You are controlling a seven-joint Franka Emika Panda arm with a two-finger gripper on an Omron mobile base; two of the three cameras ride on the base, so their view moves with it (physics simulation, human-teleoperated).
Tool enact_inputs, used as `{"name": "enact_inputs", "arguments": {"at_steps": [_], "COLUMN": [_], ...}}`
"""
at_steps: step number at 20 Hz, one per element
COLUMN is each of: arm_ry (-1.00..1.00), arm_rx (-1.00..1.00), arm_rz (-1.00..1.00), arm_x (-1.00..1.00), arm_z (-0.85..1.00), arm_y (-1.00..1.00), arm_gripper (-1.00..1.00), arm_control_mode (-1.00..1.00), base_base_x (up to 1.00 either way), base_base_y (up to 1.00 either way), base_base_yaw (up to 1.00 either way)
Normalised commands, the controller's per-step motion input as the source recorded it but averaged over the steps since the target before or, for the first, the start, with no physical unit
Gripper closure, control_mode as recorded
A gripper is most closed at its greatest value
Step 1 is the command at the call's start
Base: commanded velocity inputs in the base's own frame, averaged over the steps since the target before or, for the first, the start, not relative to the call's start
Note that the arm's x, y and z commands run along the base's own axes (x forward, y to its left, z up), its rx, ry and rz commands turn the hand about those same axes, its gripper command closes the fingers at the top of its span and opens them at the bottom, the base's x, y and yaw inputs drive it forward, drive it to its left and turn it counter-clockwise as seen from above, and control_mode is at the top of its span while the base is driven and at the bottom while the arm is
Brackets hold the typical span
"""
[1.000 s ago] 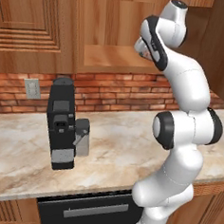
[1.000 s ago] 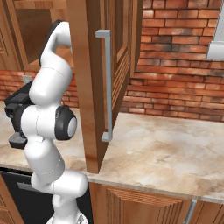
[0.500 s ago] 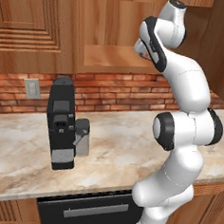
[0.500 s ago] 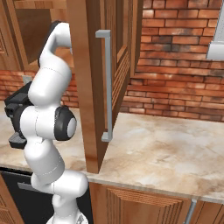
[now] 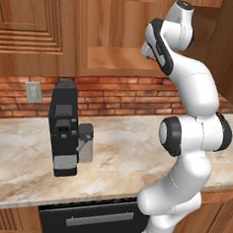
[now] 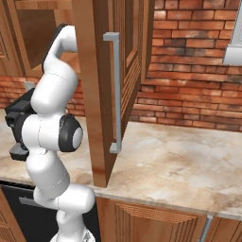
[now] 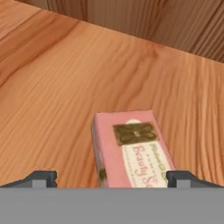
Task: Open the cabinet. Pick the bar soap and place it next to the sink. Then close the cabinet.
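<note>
1. The gripper (image 7: 111,178) stands with its 2 fingertips (image 7: 41,178) wide apart, one on each side of the bar soap (image 7: 131,148), and holds nothing; neither tip touches the block.
2. The bar soap lies flat on the plain wooden shelf (image 7: 57,87) inside the cabinet (image 5: 120,34), its pink labelled face up and its near end running down between the tips. It sits off centre in the gap, close to the tip on the right of the hand view and well clear of the other.
3. The cabinet door (image 6: 118,90) is swung fully open, edge-on in the right base view, its long silver bar handle (image 6: 115,92) facing out. The arm (image 5: 187,124) reaches up from the counter (image 6: 189,160) into the open cabinet.
4. My reading: the step is the final approach before closing on the soap.
5. Risks: because the block is off centre, the closer finger may meet it first and push or twist it along the smooth shelf. A grip on the near end alone could let the flat bar tip or slip on lifting.
6. On withdrawal, the raised arm could brush the shelf edge or the open door.
7. The black coffee machine (image 5: 64,129) stands on the counter below, beneath the carry path.
</note>
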Motion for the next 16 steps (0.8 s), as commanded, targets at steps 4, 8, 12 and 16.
{"name": "enact_inputs", "arguments": {"at_steps": [4, 8, 12, 16], "arm_ry": [0.00, 0.00, 0.00, 0.00], "arm_rx": [-0.05, -0.03, -0.01, 0.00], "arm_rz": [0.00, 0.00, 0.00, 0.00], "arm_x": [0.00, 0.00, 0.00, 0.00], "arm_z": [-0.27, -0.29, -0.16, -0.11], "arm_y": [-0.26, -0.26, -0.17, -0.01], "arm_gripper": [-1.00, -1.00, -1.00, -1.00], "arm_control_mode": [-1.00, -1.00, -1.00, -1.00], "base_base_x": [0.00, 0.00, 0.00, 0.00], "base_base_y": [0.00, 0.00, 0.00, 0.00], "base_base_yaw": [0.00, 0.00, 0.00, 0.00]}}
